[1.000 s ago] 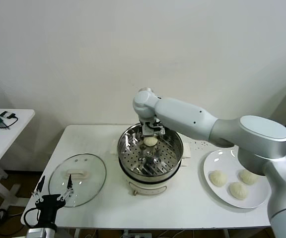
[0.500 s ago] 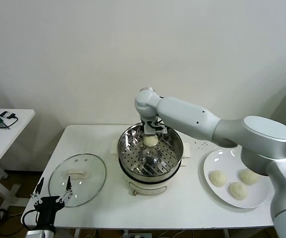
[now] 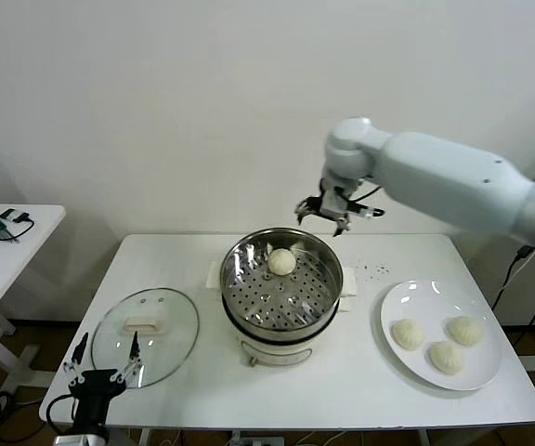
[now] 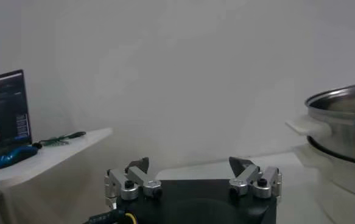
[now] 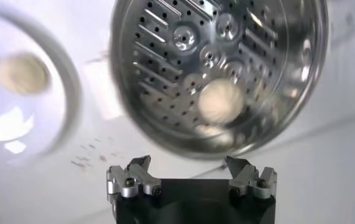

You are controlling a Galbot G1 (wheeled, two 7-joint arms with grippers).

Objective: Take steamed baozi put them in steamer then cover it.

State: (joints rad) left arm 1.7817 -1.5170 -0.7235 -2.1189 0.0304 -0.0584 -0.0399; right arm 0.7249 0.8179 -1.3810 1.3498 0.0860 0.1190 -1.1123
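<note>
The steel steamer (image 3: 295, 302) stands mid-table with one cream baozi (image 3: 281, 262) lying free on its perforated tray, toward the back. Three more baozi (image 3: 446, 357) rest on a white plate (image 3: 418, 302) to the right. My right gripper (image 3: 334, 216) hangs open and empty above the steamer's back right rim. Its wrist view looks down on the steamer (image 5: 165, 73), the baozi (image 5: 223, 101) and its own open gripper (image 5: 189, 163). The glass cover (image 3: 145, 323) lies flat on the table at the left. My left gripper (image 3: 100, 373) waits open above the table's front left edge.
A white side table (image 3: 7, 246) with small items stands at the far left. The wall runs close behind the main table. In the left wrist view, my open left gripper (image 4: 189, 164) faces the steamer's side (image 4: 341, 115) and a side table (image 4: 55, 149).
My right gripper has risen out of the steamer and swung up and to the right, leaving the baozi on the tray. The left arm has barely moved.
</note>
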